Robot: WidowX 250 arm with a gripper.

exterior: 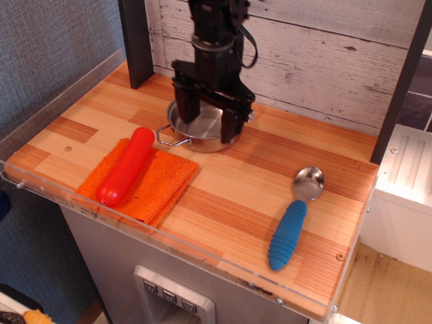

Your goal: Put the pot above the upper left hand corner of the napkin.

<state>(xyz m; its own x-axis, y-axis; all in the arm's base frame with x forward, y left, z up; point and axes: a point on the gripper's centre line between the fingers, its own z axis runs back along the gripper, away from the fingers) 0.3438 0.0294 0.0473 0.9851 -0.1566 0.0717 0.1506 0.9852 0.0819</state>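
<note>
The shiny steel pot (196, 133) sits on the wooden counter near the back wall, just above and right of the napkin. One wire loop handle (170, 138) points to the front left. My black gripper (209, 120) hangs over the pot, open, with one finger (188, 103) at the pot's left side and the other finger (231, 122) at its right side. It hides much of the pot. The orange ribbed napkin (155, 182) lies at the front left with a red sausage-shaped toy (125, 165) lying across it.
A steel spoon with a blue handle (290, 229) lies at the front right. A clear plastic rim (169, 239) runs along the counter's front and right edges. A dark post (133, 40) stands at the back left. The plank wall is close behind the pot.
</note>
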